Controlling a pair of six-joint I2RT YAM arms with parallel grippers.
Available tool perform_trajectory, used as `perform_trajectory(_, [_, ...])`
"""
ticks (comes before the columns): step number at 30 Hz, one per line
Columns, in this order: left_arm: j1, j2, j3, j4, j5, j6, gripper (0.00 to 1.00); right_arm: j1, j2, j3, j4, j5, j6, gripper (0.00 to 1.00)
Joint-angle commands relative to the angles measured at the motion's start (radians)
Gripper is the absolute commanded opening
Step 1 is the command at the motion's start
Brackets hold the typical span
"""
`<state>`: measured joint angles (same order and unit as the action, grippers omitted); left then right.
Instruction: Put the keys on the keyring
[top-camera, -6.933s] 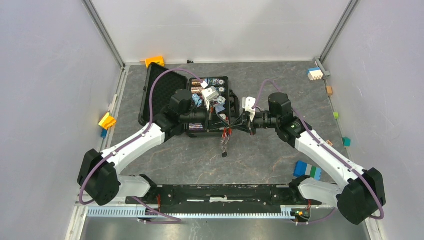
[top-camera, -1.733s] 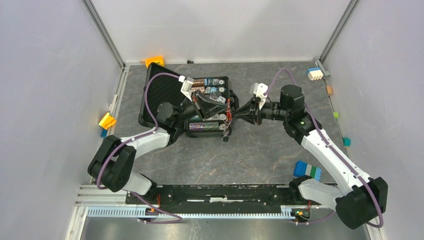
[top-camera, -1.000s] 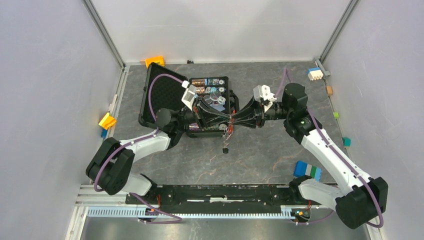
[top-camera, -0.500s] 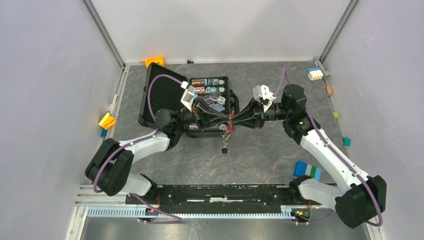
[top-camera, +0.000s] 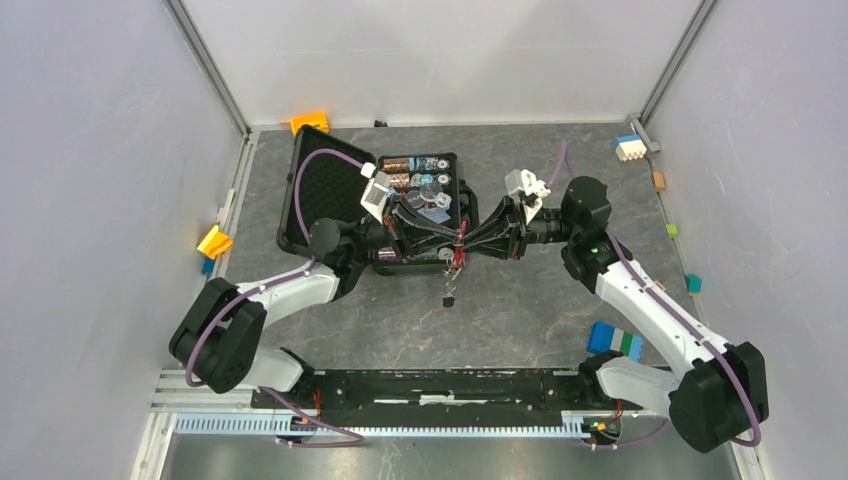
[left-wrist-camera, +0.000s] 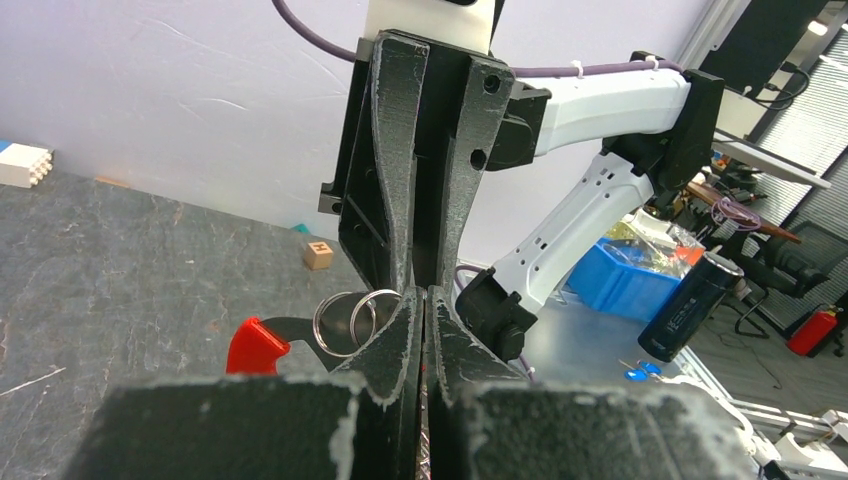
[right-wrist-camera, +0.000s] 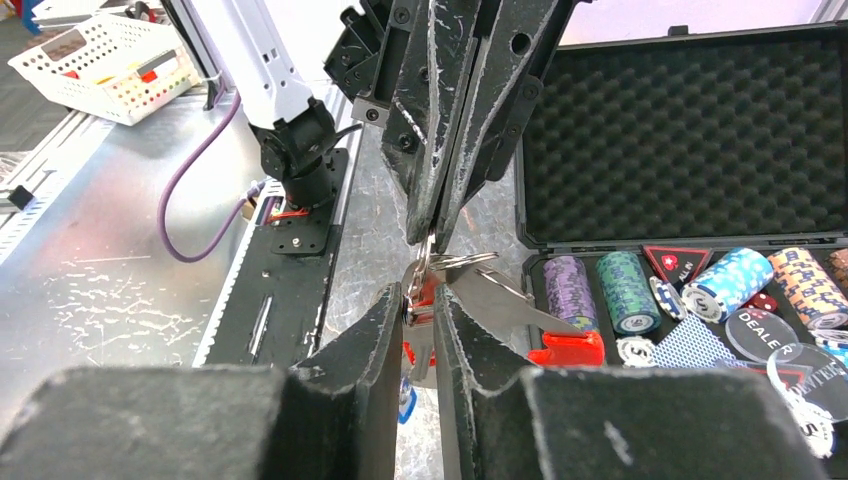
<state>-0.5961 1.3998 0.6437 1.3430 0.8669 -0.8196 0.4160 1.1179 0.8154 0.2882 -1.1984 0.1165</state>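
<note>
Between two sets of fingertips that meet nose to nose above a black hard case of poker chips, the thin silvery metal keyring is held clear of the table. The left gripper has its fingers pressed flat together, pinching the keyring by its rim, so the coils stand out just to one side of its tips. The right gripper, facing it tip to tip, has its fingers drawn to a narrow slot around a silvery piece with red plastic beneath. Whether they truly bite on it cannot be told.

A flat silvery blade ending in red plastic slants away beside the right fingers. A sliver of blue plastic shows just under them, probably the blue-headed key. Which red part is key head and which is tag cannot be told. A thin strand with a small dark end trails from below the meeting fingertips.

By the look of it, the ring is light, stiff and springy, and its polished wire is slippery. It wants a firm pinch edge-on across the rim, away from the split end, which has to be left free to be pried open. The keys appear light and rigid. Their plastic heads should offer the surer hold, taken so that the hole is not covered. Whatever hangs beneath the hands is likely to swing and tug at the ring.
</note>
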Motion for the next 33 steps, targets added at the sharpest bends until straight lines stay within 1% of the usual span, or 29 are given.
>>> perform_trajectory(1, [-0.004,-0.022,0.003,0.066,-0.019,0.048,0.02,-0.005,0.004,-0.019,0.143,-0.021,0.105,0.23])
perform_trajectory(11, [-0.004,-0.021,0.005,0.059,-0.022,0.054,0.02,-0.003,0.006,-0.049,0.251,-0.024,0.200,0.22])
perform_trajectory(13, [-0.004,-0.017,0.004,0.058,-0.026,0.054,0.02,-0.004,0.009,-0.053,0.276,-0.025,0.221,0.20])
perform_trajectory(20, [-0.004,-0.016,0.003,0.057,-0.028,0.055,0.02,-0.004,0.020,-0.059,0.285,-0.019,0.231,0.14])
perform_trajectory(24, [-0.004,-0.013,0.002,0.055,-0.031,0.056,0.02,-0.005,0.025,-0.060,0.290,-0.014,0.238,0.07])
perform_trajectory(26, [-0.004,-0.011,0.002,0.056,-0.031,0.057,0.02,-0.004,0.026,-0.059,0.292,-0.012,0.240,0.00])
perform_trajectory(28, [-0.005,-0.011,0.002,0.054,-0.030,0.062,0.02,-0.003,0.025,-0.059,0.290,-0.002,0.240,0.00])
perform_trajectory(30, [-0.004,-0.011,-0.001,0.050,-0.029,0.069,0.02,-0.004,0.023,-0.053,0.271,0.008,0.223,0.00])
perform_trajectory(31, [-0.004,-0.013,-0.002,0.047,-0.029,0.075,0.02,-0.004,0.022,-0.041,0.231,0.018,0.190,0.00])
perform_trajectory(33, [-0.004,-0.016,-0.005,0.032,-0.024,0.097,0.02,-0.004,0.022,0.000,0.083,0.043,0.081,0.00])
